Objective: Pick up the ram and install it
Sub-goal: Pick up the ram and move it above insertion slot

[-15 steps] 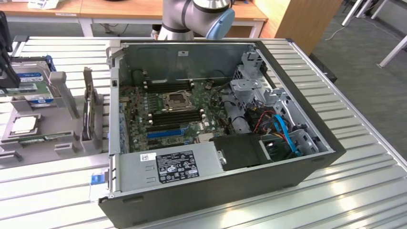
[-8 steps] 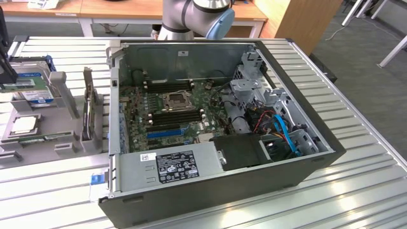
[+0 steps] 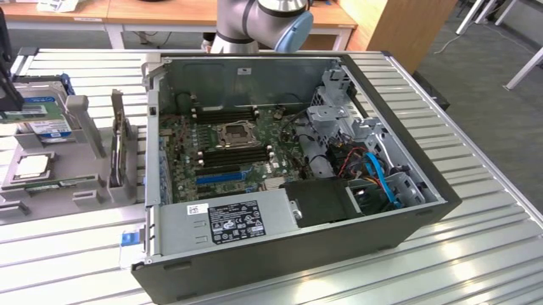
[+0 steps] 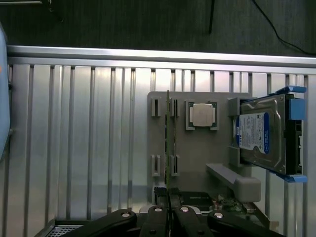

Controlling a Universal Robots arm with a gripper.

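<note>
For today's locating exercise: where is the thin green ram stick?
On the exterior view's left, the thin green ram stick is held in the gripper above the grey holder tray, in front of the hard drive.

The ram [image 4: 168, 138] is held in the gripper above a grey holder [image 4: 197, 153] on the slatted tabletop [image 4: 74, 138], at the exterior view's left of the open computer case [image 3: 297, 267] and well apart from it. It seems to be held with its long edge down, between the gripper's fingers. From the wrist view it is showing edge-on, as a long, thin green strip.
</note>
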